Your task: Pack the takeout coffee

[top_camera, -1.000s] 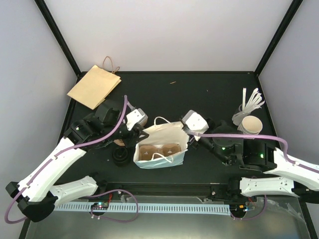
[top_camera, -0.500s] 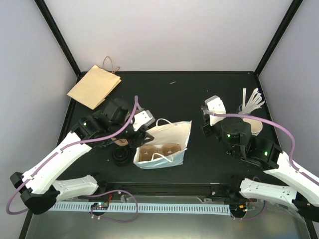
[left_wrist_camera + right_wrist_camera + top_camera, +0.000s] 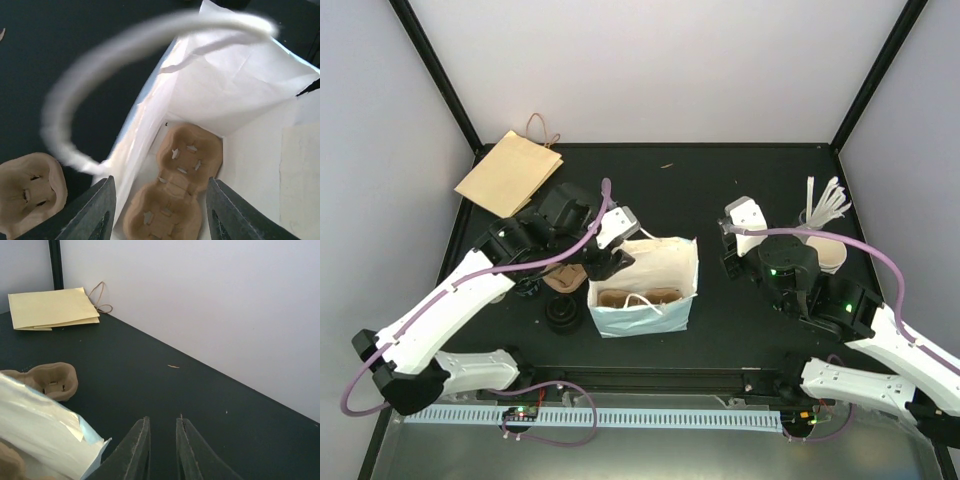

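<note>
Open white bag [image 3: 645, 290] stood on the counter [image 3: 700, 190], with a cardboard carrier [image 3: 175, 195] inside, its sockets empty. Over the bag's rim the left hand [image 3: 162, 210] hung open, holding nothing. The right hand [image 3: 162, 440] was well apart, jaws barely parted, empty. The coffee cup was not in the carrier, so packing was not yet done.

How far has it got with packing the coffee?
Done: the white paper bag stands open with a cardboard cup carrier inside. In hand: nothing; the left pincer hovers open over the bag, the right pincer is empty. Left: no lidded cup sits in the carrier yet.
</note>
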Controlling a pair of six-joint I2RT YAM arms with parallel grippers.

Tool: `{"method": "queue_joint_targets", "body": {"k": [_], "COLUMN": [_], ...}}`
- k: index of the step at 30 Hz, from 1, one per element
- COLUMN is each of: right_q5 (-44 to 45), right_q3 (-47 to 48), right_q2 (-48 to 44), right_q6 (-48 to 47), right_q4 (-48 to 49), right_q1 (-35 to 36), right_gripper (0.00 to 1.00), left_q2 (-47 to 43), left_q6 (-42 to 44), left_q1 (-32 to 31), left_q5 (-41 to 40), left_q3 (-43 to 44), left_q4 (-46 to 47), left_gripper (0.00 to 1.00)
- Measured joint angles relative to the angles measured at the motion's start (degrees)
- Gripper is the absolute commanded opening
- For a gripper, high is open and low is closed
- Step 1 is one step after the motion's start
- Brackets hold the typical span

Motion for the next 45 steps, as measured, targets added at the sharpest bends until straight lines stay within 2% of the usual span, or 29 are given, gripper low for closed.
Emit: {"method": "queue_joint_targets", "body": {"k": [13,21,26,30,33,36,40,43,45], "right_q5": [-2.1,-3.1,-3.6,-4.0,-4.1,-4.2,-4.4,-5.4,-6.6], "right_q3": [-0.6,-1.0,-1.0,-1.0,-1.0,-1.0,-1.0,-0.9,-0.5], "right_q2": [-0.2,-0.2,0.3,0.6,0.6,0.6,0.6,0.7,1.2], "right_q6": [0.0,-0.3,-0.5,-1.0,-1.2,-1.4,-1.4,-1.1,-0.1], "right_q4": [0.0,0.3,0.5,0.5,0.5,0.5,0.4,0.1,-0.9], "right_q1": [-1.1,-1.8,-2.0,-2.1,-2.1,-2.3,-2.3,-2.4,-2.4], "right_gripper": [0.17,0.17,0.17,0.17,0.17,0.17,0.17,0.17,0.18], "left_q2": [6.3,-0.5,-2.6,0.2,2.8,4.9,7.9,9.9,10.4], "left_q6": [-0.5,-1.7,-2.2,-1.9,-1.2,-0.6,0.2,1.1,1.5], "left_q1": [0.4,1.1,4.0,4.7,4.7,4.7,4.7,4.7,4.7], "left_q5": [-4.0,-4.0,-3.4,-1.8,-1.2,-1.2,-1.1,-1.0,-0.9], "left_q3": [1.9,1.0,1.0,1.0,1.0,1.0,1.4,1.7,1.8], "left_q4": [-0.3,0.3,0.3,0.4,0.5,1.0,1.3,1.3,1.3], "left_gripper": [0.48,0.5,0.64,0.65,0.59,0.47,0.26,0.02,0.02]}}
